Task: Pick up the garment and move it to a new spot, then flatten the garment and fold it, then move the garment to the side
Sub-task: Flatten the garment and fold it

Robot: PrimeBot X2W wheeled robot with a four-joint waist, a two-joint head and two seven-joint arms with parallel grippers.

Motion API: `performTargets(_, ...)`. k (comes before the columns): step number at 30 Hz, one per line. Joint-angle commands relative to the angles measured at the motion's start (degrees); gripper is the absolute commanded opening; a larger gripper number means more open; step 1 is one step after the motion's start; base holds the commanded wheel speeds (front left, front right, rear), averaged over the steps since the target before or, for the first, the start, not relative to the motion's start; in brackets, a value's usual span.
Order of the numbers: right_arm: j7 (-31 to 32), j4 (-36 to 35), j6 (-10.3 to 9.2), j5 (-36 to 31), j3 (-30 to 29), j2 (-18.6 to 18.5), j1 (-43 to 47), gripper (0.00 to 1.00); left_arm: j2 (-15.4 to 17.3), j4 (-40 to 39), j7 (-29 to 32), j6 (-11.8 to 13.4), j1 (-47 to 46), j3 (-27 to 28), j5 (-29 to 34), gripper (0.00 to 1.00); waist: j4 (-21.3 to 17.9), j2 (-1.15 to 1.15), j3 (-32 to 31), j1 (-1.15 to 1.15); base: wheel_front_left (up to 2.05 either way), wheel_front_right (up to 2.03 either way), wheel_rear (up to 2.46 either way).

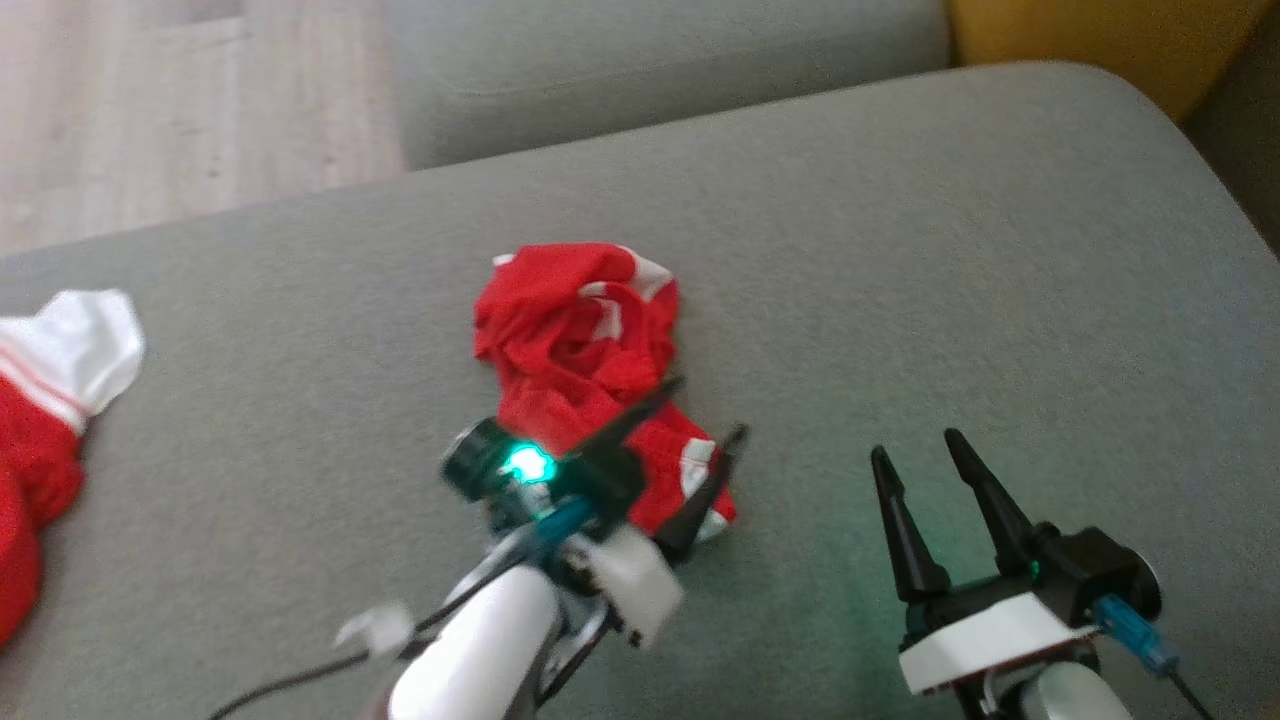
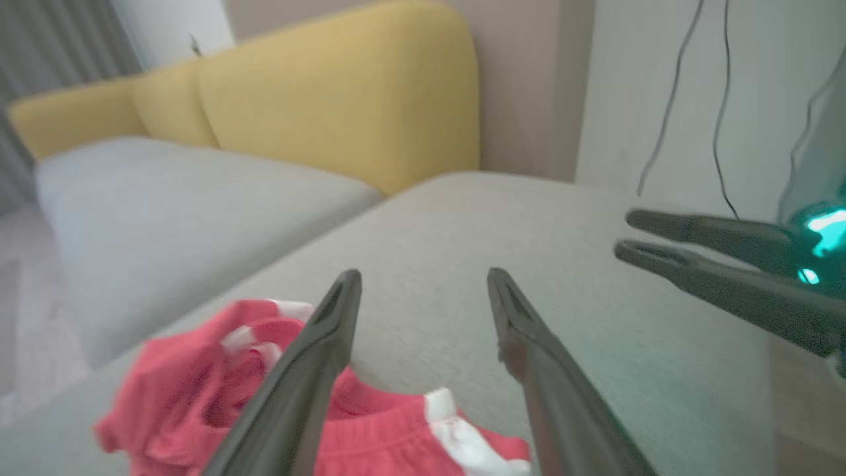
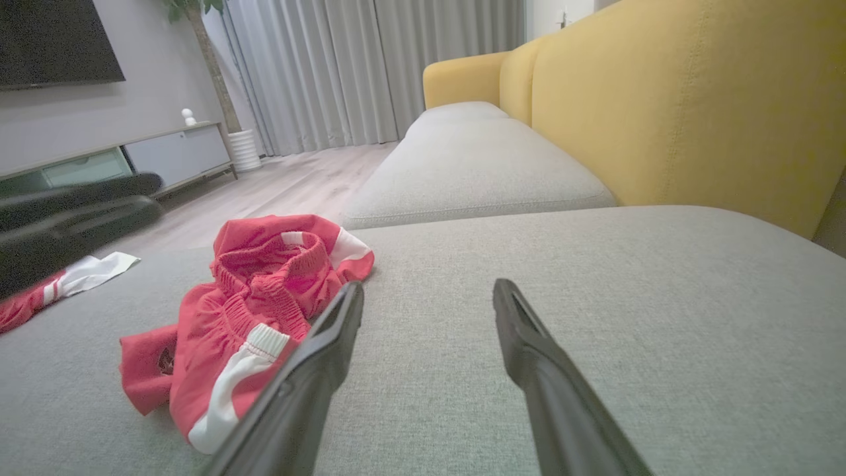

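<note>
1. Hovering above the crumpled red garment (image 1: 585, 330) on the grey cushion (image 1: 950, 250), my left gripper (image 1: 710, 408) stands spread, empty.
2. My right gripper (image 1: 917, 447), also spread and empty, sits apart.
3. Right wrist view resolves the gathered waistband (image 3: 268, 297); head view blurs it.

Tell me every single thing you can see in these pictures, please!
crumpled garment: one, red with white trim, middle of the near cushion
second garment: one, red and white, same cushion, far to the robot's left
near cushion: one, grey, under both garments
far seat cushion: one, grey, behind the near cushion
sofa back: one, yellow, beside the cushions
floor: one, pale wood, beyond the cushions
curtains: one set, grey, at the far wall
cabinet: one, grey, against the wall
left end effector: one, dark fingers, open, over the crumpled garment's near end
right end effector: one, dark fingers, open, over bare cushion right of that garment
</note>
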Motion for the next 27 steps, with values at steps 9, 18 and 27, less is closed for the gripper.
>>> performTargets(9,-0.52,-1.93,0.44,0.57,3.36,0.02,-3.61,1.0,3.53,8.51,11.76,-0.09,-15.07,-9.8,-6.92,1.0,-6.27,0.0,3.1,-0.01,0.0,0.0,0.0)
performTargets(18,-0.52,-1.97,0.44,0.51,3.08,-0.32,-3.22,1.0,6.9,14.52,18.78,-0.09,-18.2,-15.33,-12.75,1.0,-6.51,0.0,3.15,-0.01,0.0,0.0,0.0)
performTargets(27,-0.52,-2.01,0.44,0.3,2.3,-0.4,-2.74,1.0,9.11,13.32,20.63,-0.09,-18.12,-19.49,-17.03,0.81,-5.06,0.0,2.92,-0.01,0.0,0.0,0.0)
